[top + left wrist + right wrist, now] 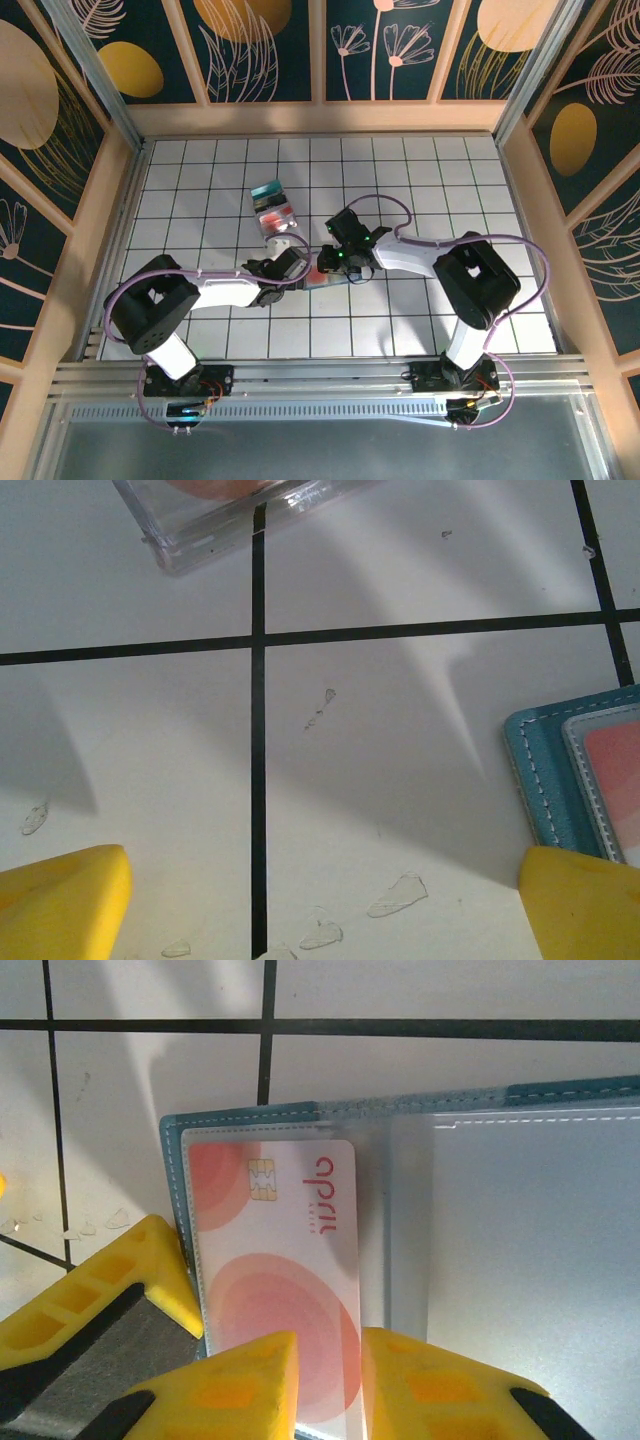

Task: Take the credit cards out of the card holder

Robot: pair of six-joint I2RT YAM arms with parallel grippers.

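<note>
Lab cell; gridded table; floral wall panels

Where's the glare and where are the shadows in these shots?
Right wrist view: a hazy sheen washes out the clear pocket of the card holder beside the pink card. Left wrist view: soft-edged shadows fall across the table, and the clear box glints at its rim. Top view: light is even.

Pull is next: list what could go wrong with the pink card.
1. The right gripper sits narrow over the pocketed pink card; it may pinch the clear film too and drag the card holder.
2. The left gripper is open beside the holder, not clamping it, so it may slide.
</note>
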